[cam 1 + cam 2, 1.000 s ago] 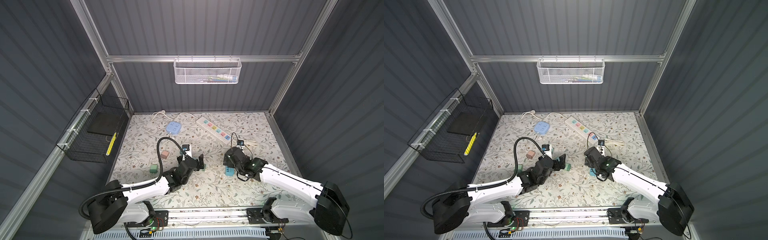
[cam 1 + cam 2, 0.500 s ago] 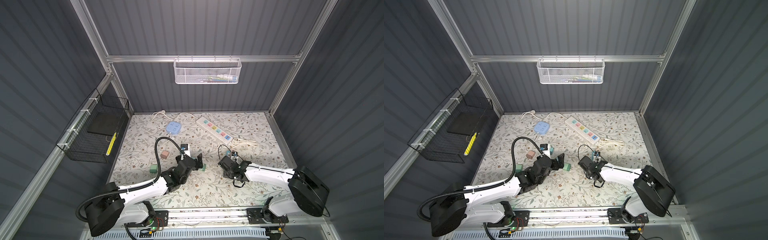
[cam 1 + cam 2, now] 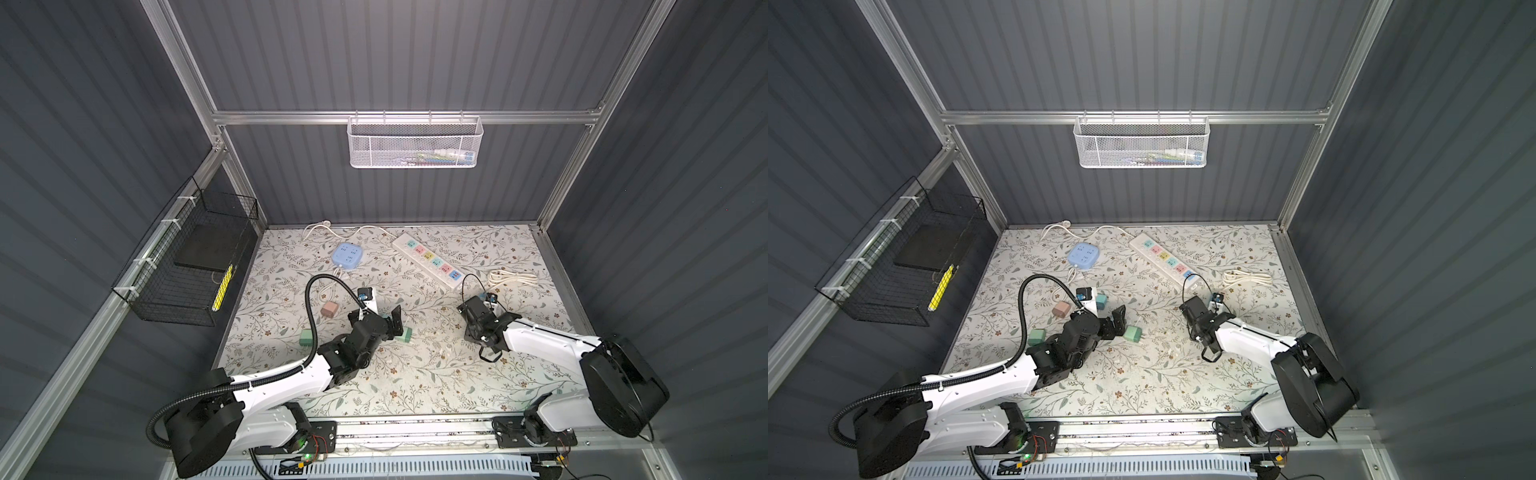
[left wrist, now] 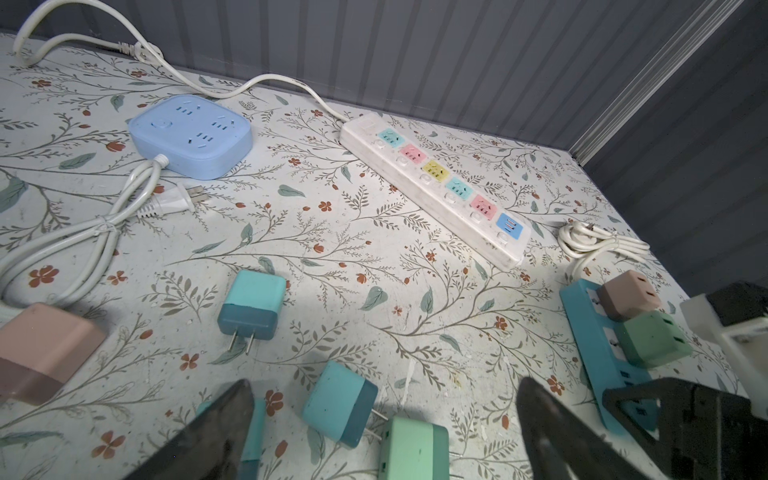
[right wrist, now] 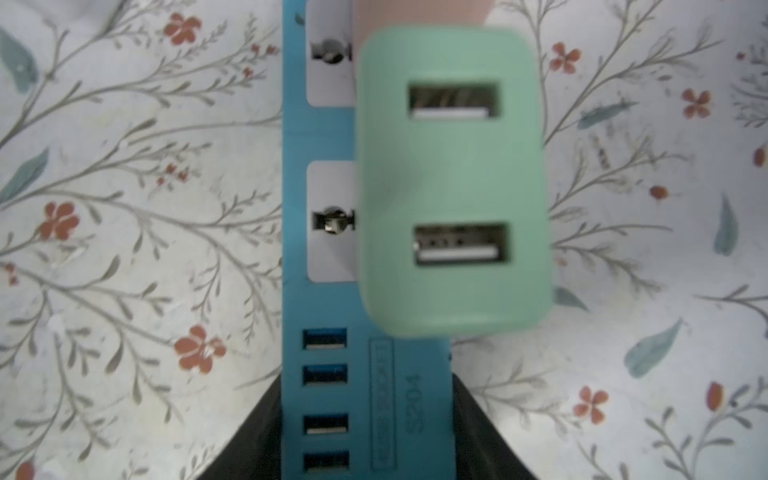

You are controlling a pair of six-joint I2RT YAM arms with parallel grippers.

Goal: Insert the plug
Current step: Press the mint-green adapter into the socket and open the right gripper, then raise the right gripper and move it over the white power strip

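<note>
Floral-patterned tabletop (image 3: 415, 374), on which a blue plastic power strip (image 5: 295, 316) is clamped at its USB end by the right gripper (image 5: 367, 380), while a loose teal two-pin plug cube (image 4: 338, 409) is framed beneath the wide-spread left gripper (image 4: 384, 383).

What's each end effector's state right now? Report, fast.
Left end effector: open, holding nothing.
Right end effector: closed on the sides of the blue power strip.
</note>
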